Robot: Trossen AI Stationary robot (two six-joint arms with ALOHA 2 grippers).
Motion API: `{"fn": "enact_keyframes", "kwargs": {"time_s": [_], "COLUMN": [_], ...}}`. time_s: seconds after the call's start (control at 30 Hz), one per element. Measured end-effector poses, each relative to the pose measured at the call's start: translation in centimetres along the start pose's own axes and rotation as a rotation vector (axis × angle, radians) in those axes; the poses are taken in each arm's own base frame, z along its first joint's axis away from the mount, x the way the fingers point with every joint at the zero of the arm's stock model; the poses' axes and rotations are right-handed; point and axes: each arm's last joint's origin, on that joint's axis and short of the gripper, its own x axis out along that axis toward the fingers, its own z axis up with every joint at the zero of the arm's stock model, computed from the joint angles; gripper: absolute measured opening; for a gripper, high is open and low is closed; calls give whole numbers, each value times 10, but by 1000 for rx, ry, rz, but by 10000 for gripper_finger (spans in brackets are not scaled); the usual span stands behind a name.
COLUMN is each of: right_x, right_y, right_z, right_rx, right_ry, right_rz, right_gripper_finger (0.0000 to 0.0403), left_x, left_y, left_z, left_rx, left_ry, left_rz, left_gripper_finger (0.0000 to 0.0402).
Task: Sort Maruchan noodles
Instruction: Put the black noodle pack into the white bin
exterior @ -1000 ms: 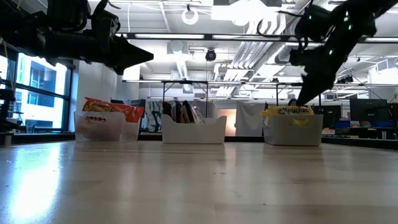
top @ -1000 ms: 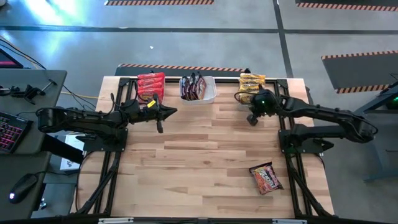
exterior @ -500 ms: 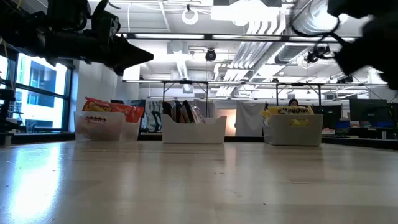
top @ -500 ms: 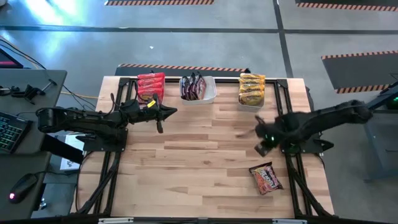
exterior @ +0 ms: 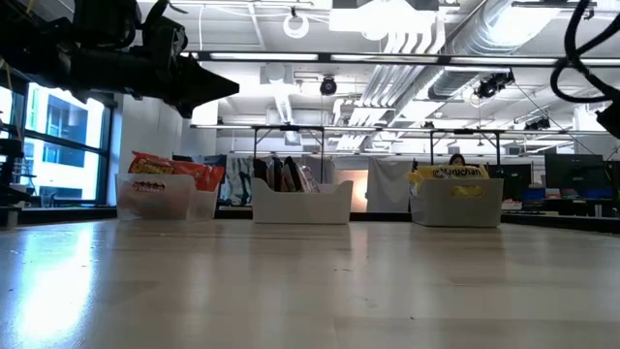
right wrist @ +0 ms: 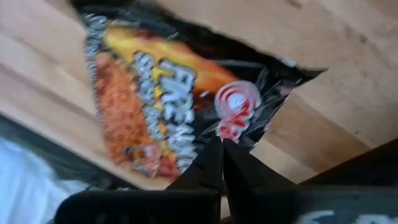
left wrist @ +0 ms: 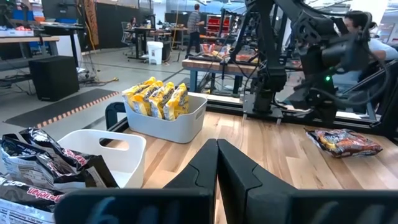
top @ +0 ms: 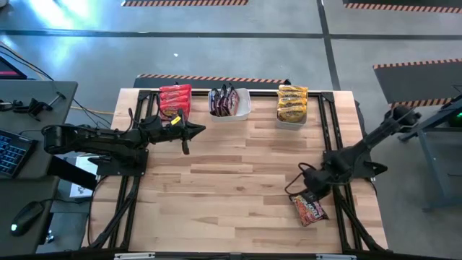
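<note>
One loose Maruchan noodle packet (top: 309,208), red-orange with dark edges, lies flat on the table near the right front; it also shows in the right wrist view (right wrist: 180,106) and the left wrist view (left wrist: 343,142). My right gripper (top: 297,191) is shut and slants down just over the packet's far end (right wrist: 219,147); no touch shows. Three white tubs stand along the far edge: red packets (top: 175,101), dark packets (top: 229,102), yellow packets (top: 292,103). My left gripper (top: 189,134) hangs shut and level in front of the red tub, holding nothing.
Black frame rails run along the table's left (top: 130,180) and right (top: 345,209) sides, the right one close beside the loose packet. Bare wood (top: 231,188) spreads between the two arms. A desk with a keyboard (top: 11,152) stands left of the table.
My right gripper has swung from the yellow tub at the far right toward the near edge and a little down, ending over the loose packet. It has rolled, still slanting downward, and stayed shut. The packets have not moved.
</note>
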Motion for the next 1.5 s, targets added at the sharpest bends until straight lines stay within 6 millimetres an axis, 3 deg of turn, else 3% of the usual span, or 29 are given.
{"fn": "enact_keyframes", "kwargs": {"time_s": [0.23, 0.43, 0.77, 0.93, 1.03, 1.27, 1.5], "right_x": [10, 7, -30, -58, -62, -34, 0], "right_y": [1, 6, 33, 53, 55, 27, 4], "right_z": [12, 29, 68, 70, 60, 33, 35], "right_rx": [-33, -117, -392, -486, -464, -208, -183], "right_ry": [-39, -142, -523, -548, -441, -84, -56], "right_rz": [-73, -48, 19, 79, 71, -78, -80], "right_gripper_finger": [0, 0, 0, 0, 0, 0, 0], "left_x": [0, 0, 0, 0, 0, 0, 0], "left_y": [0, 0, 0, 0, 0, 0, 0], "left_z": [0, 0, 0, 0, 0, 0, 0], "left_rx": [-8, -9, -9, -17, -17, -18, -18], "left_ry": [0, 0, 0, 0, 0, 0, 0], "left_rz": [1, 0, 0, 0, 0, 0, 1], "left_gripper_finger": [0, 0, 1, 1, 0, 1, 1]}}
